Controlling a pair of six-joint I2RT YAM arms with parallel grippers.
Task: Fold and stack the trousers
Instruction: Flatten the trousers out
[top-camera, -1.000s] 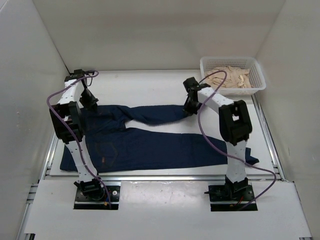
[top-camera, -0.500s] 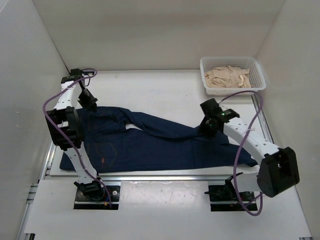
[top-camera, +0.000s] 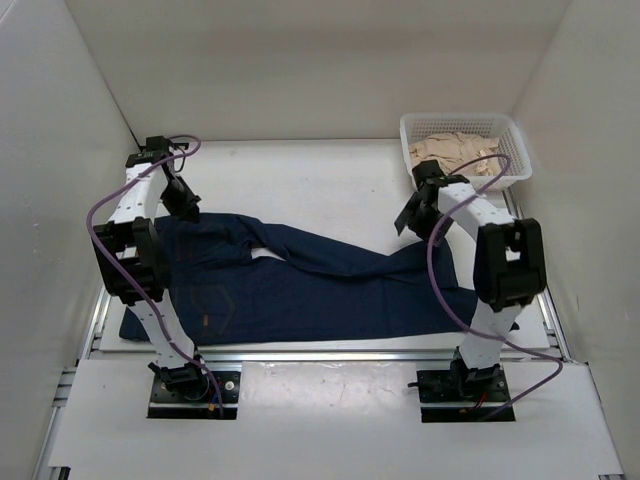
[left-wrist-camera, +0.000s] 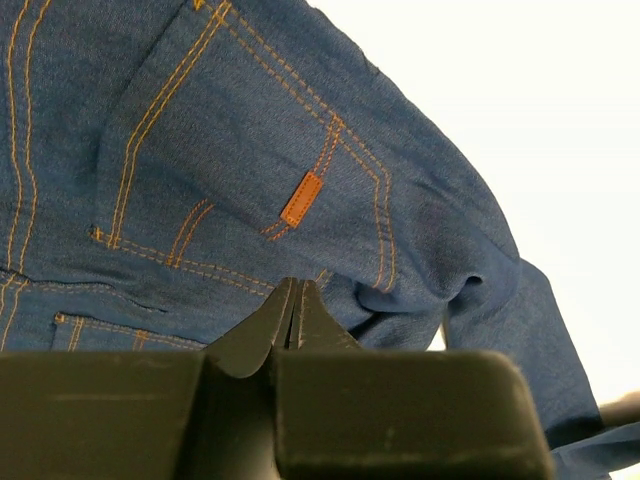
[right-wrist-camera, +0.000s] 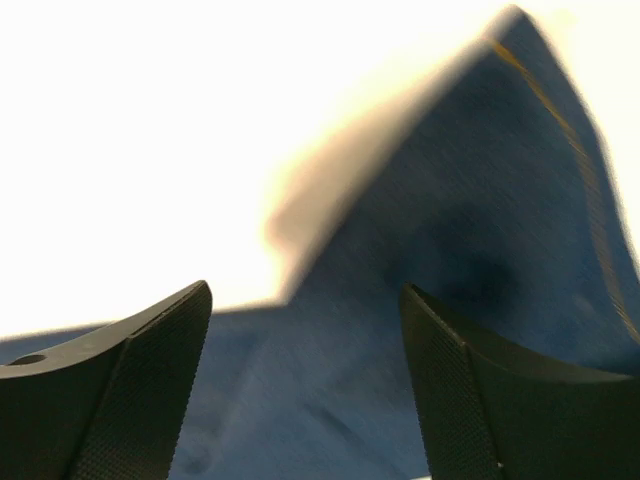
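The dark navy trousers (top-camera: 300, 290) lie flat on the white table, waist to the left and legs running right, the far leg laid slantwise onto the near one. My left gripper (top-camera: 186, 208) sits at the far corner of the waist. In the left wrist view its jaws (left-wrist-camera: 292, 288) are shut on nothing, above the denim (left-wrist-camera: 250, 150) by a back pocket with a small tan tab (left-wrist-camera: 300, 199). My right gripper (top-camera: 408, 220) hangs above the leg ends, and its fingers (right-wrist-camera: 305, 290) stand wide open with nothing between them. Blurred blue cloth (right-wrist-camera: 450, 230) lies below it.
A white mesh basket (top-camera: 515, 165) with beige cloth (top-camera: 455, 155) inside stands at the back right, close behind the right arm. White walls enclose the table on the left, back and right. A metal rail (top-camera: 320, 352) runs along the near edge of the table.
The right gripper carried the far leg down onto the near leg, opened and let it go, then rose back toward the basket. The left gripper has hardly moved.
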